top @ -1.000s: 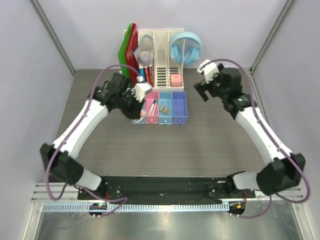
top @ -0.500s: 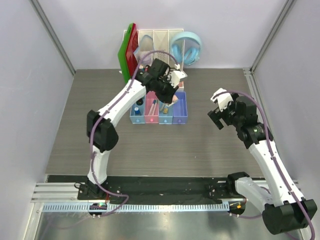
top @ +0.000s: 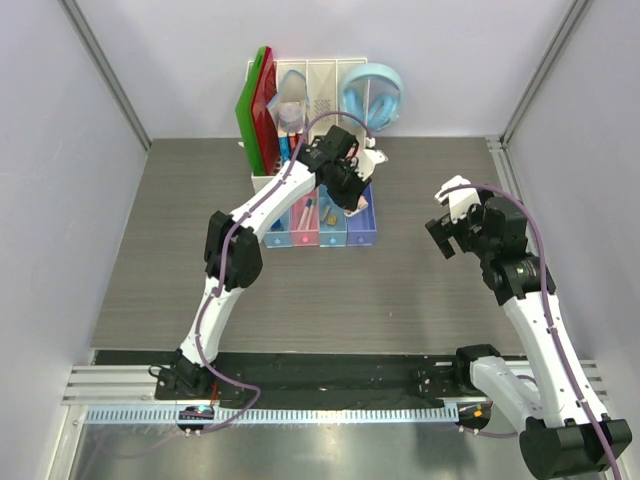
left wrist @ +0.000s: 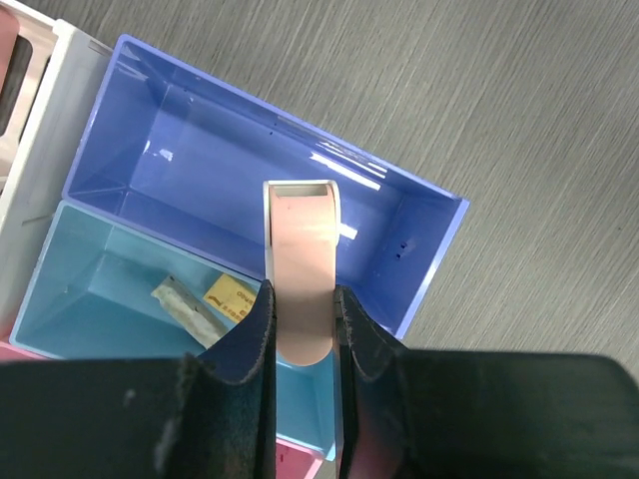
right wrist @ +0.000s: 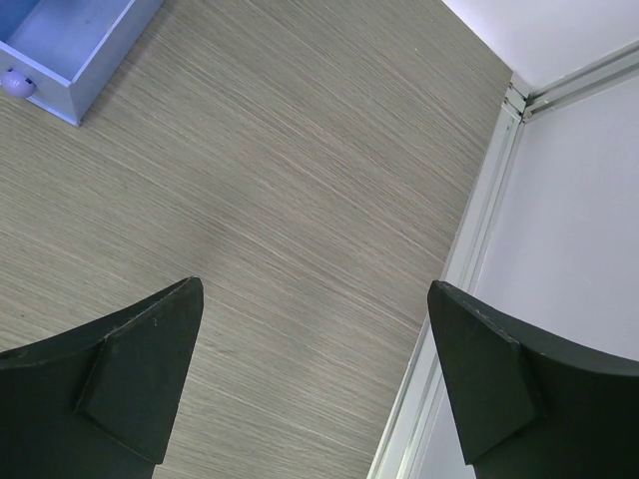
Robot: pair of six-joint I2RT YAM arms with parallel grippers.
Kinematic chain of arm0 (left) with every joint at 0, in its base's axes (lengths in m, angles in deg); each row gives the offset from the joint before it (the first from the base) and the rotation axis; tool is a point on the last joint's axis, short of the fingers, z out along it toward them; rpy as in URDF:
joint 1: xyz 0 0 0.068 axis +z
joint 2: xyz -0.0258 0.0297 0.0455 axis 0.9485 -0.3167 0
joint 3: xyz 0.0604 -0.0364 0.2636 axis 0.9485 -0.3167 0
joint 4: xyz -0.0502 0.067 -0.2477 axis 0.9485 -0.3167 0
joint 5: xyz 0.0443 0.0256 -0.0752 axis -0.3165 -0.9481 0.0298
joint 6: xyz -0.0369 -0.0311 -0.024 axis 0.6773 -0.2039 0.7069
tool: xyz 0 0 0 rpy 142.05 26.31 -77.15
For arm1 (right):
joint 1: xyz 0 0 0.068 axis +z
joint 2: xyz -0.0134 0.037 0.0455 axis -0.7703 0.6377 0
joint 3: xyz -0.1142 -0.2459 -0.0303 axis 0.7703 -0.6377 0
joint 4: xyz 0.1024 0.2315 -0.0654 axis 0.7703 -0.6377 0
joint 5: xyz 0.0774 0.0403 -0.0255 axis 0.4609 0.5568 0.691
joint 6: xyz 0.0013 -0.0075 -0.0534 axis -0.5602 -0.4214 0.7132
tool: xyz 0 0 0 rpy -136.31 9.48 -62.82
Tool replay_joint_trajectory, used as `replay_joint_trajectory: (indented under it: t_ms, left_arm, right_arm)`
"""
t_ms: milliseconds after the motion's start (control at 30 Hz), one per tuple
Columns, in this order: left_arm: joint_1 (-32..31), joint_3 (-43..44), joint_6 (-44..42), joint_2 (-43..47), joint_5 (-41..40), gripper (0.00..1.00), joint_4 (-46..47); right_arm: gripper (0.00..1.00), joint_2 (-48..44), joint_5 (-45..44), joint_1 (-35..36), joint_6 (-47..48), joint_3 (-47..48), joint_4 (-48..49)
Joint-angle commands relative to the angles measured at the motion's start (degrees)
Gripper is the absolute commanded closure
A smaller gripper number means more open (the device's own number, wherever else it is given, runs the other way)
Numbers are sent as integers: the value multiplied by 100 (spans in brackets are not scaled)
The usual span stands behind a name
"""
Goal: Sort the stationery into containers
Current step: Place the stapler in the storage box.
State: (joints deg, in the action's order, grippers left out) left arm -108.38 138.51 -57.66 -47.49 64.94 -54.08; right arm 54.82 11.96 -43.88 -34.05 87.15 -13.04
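My left gripper [top: 352,196] is shut on the pink clip [left wrist: 300,259] and holds it above the empty purple-blue tray [left wrist: 200,150], close to the wall it shares with the light blue tray [left wrist: 90,299]. That tray holds tan erasers [left wrist: 228,294]. The row of four trays [top: 318,236] stands in front of the organizer. A white marker [top: 308,212] lies in the pink tray. My right gripper [top: 448,228] is open and empty over bare table, well to the right of the trays. In the right wrist view [right wrist: 315,299] only a corner of the purple-blue tray [right wrist: 60,40] shows.
The tall white file organizer [top: 322,135] stands behind the trays, with red and green folders [top: 256,105] at its left and light blue headphones [top: 372,95] at its right. A metal rail [right wrist: 469,249] and the side wall run along the table's right edge.
My left gripper moved right along the tray row with the pink clip, ending over the purple-blue tray. My right arm pulled back from the organizer toward the right and near side.
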Motion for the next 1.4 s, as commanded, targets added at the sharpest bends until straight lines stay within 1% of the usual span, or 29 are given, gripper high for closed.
replay_joint_trajectory:
  t_ms: [0,267,433,767,1100,1200,1367]
  left_arm:
    - [1,163,80,12,123,100,274]
    - [-183,216,133,-94,185,100,379]
    - [-297,225,98,-252,-69,100,432]
    - [-306,137,-51,-586,-553,100,397]
    - [-341,49,-174,-612,-544,100,292]
    - [-403,40,-306,-674,-562,94,91]
    - [-482,-126,-499,-692,-492,93,-104]
  right_arm:
    - [0,-68,-4,-26,-98,88,84]
    - [0,-129,-4,-26,-72,0,84]
    - [0,-208,-22,-26,-36,-79,84]
    - [0,-226,40,-26,-19,-88,66]
    - [0,-182,75,-35,7,-70,66]
    - [0,-165,57,-26,25,-70,66]
    - [0,-156,75,-35,43,-88,66]
